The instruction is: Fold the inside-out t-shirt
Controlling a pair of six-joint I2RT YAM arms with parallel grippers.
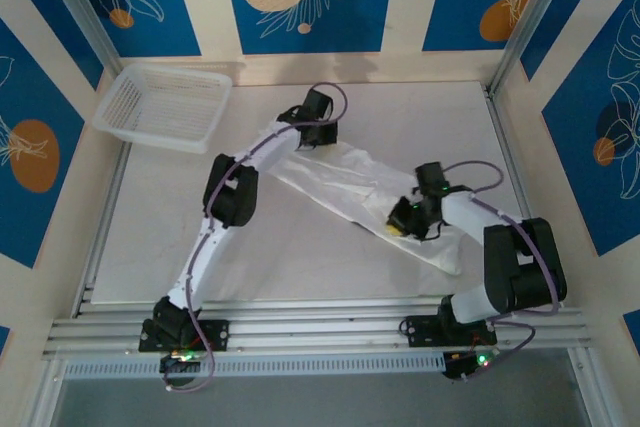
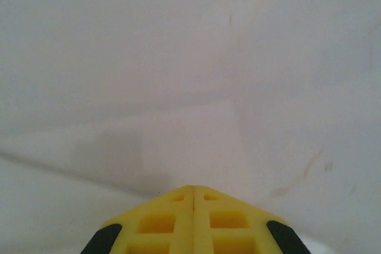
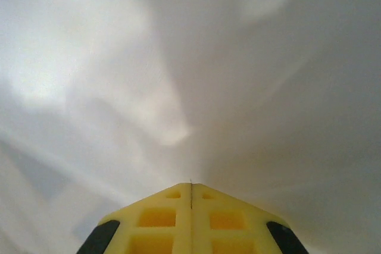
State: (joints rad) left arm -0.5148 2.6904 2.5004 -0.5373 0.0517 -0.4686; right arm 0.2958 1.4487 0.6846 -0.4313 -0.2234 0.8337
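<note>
Left hand (image 2: 193, 188) and right hand (image 3: 190, 185), shut but empty over white t-shirt (image 1: 340, 182)

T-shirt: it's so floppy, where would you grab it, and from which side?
At its two ends, from above. The t-shirt lies as a long flat slanted band, so only a pinched-up edge gives a hold. The left gripper looks shut over its far end, the right gripper toward its near end.

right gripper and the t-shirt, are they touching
Not touching. In the right wrist view the right gripper is shut, and the t-shirt lies beyond its closed tips.
</note>
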